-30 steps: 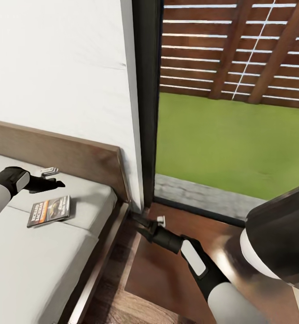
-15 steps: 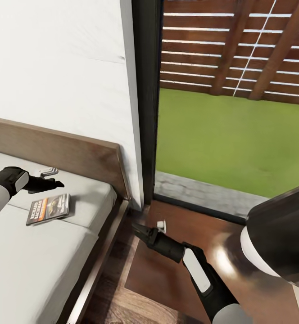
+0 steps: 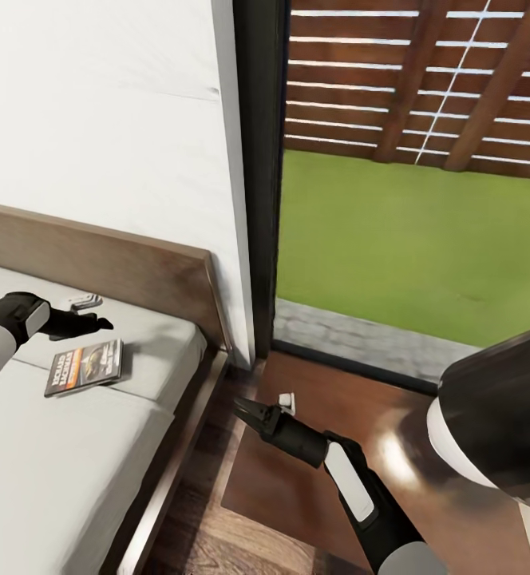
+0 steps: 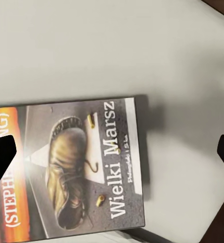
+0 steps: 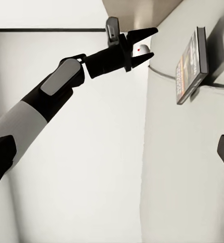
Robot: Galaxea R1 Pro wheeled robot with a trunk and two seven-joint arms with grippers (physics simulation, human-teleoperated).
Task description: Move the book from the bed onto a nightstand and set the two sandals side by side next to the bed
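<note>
The book, dark with an orange band, lies flat on the bed's grey mattress near the headboard. My left gripper hovers open just beyond it. In the left wrist view the book lies below the open left gripper, one dark fingertip over its orange band. The right wrist view shows the left gripper open above the book. My right gripper is open over the near corner of the nightstand, beside the bed. The sandals are out of view.
A small white camera is mounted on my left gripper. A small white camera sits on my right gripper. A black-framed window stands behind, with lawn and fence outside. A narrow strip of plank floor separates bed and nightstand.
My right gripper has drawn back from the bed's corner toward me, over the nightstand. The left gripper has stayed above the book. The view has shifted slightly.
</note>
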